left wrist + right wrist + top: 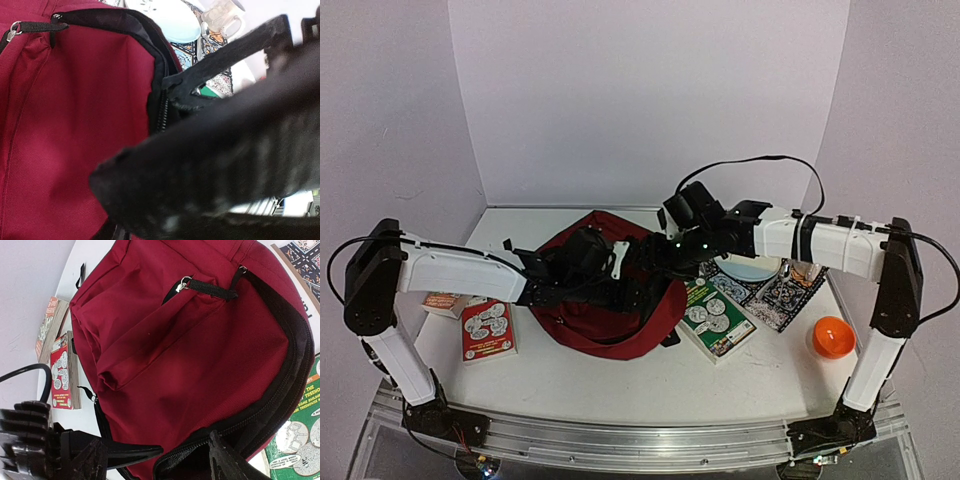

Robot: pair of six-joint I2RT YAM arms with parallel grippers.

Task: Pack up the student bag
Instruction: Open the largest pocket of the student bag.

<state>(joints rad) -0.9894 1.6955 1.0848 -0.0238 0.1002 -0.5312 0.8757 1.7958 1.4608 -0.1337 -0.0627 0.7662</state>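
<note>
- Student bag (620, 325): lies slumped in the centre of the top view on the white table (570, 385); dark red, main zip open along a black-lined rim.
- Left gripper (135, 127): extends from the left of the frame to that rim. Fingers sit on either side of the zippered edge, close together, the thin fingertip touching it. Cannot tell whether the edge is truly pinched.
- Right gripper (186, 444): extends from the right of the frame. Fingers are apart, hold nothing, and hover at the right edge of the bag's mouth.
- Outward: green book (715, 318) just right of the bag; patterned book (775, 290) and pale plate (752, 268) beyond it; orange round object (832, 338) at far right; red book (488, 330) at lower left, close beside the bag.
- Likely risk: a shallow bite on thin fabric may slip when lifted, letting the mouth sag shut, or may catch the zipper teeth.
- Second risk: with both wrists crowded at one opening, may knock together or drag the bag over the green book.
</note>
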